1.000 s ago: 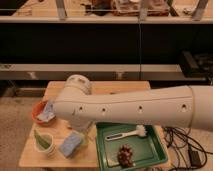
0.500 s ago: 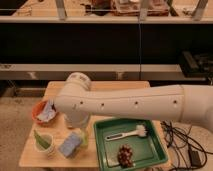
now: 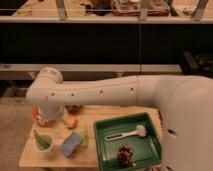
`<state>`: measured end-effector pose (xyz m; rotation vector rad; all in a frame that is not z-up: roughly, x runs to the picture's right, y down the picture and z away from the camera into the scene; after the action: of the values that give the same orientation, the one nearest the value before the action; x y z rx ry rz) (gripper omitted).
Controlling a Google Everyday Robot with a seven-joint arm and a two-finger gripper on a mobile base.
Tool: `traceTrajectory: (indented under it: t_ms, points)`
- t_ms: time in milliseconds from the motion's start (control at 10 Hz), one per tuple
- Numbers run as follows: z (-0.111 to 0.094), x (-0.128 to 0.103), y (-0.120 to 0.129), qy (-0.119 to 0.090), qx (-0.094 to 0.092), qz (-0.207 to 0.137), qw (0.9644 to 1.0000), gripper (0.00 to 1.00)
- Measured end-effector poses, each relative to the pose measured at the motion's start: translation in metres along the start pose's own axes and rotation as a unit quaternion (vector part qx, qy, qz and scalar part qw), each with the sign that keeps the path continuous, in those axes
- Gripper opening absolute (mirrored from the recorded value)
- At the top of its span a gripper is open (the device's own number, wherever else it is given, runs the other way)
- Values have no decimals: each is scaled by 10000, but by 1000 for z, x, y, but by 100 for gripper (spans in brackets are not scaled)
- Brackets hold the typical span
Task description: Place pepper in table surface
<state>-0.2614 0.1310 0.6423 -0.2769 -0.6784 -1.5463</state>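
Gripper well above back-left table surface, beside orange bowl; open or closed: cannot tell.
Pepper in white cup near front-left edge; green tray hugging right edge.

i read the scene as dim and warm-toned. light falls from above: the white arm is the brightest surface, with mild glare along its upper side. the shelving behind it stays nearly black. the claw hangs below the elbow over the rear left of the desk, in the arm's own shade. soft shadow lies on the desk beneath the arm. the green tray is evenly lit. i see the whole frame slightly blurred.
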Motion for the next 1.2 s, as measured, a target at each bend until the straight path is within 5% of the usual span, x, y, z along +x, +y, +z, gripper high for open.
traceTrajectory:
  t_ms: [200,400,700,900,1200]
  points:
    - [11,8,-40,-48,203,-676,9975,65]
    - [30,14,-83,-172,498,-1599,9857,65]
    - [49,16,-110,-318,732,-2323,9694,65]
    - [51,15,-111,-340,732,-2381,9679,65]
    - [58,0,-97,-263,541,-2344,9703,65]
